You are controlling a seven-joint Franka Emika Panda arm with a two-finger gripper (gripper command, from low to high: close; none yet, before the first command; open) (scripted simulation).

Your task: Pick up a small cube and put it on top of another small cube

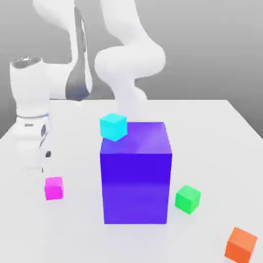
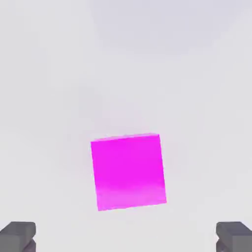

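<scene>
1. Gripper (image 2: 126,237): spread wide, holding nothing, above pink cube (image 1: 54,188).
2. Pink cube: on the table (image 1: 205,138), left of blue block (image 1: 136,180).
3. Cyan cube (image 1: 113,127): by the block's top, at left.
4. Green cube (image 1: 188,199): right of the block.
5. Orange cube (image 1: 240,245): near right.

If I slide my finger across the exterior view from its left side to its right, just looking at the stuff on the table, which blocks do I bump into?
Magenta cube → big blue-violet block → green cube → orange cube. The cyan cube overlaps the big block, so I left it out.
</scene>
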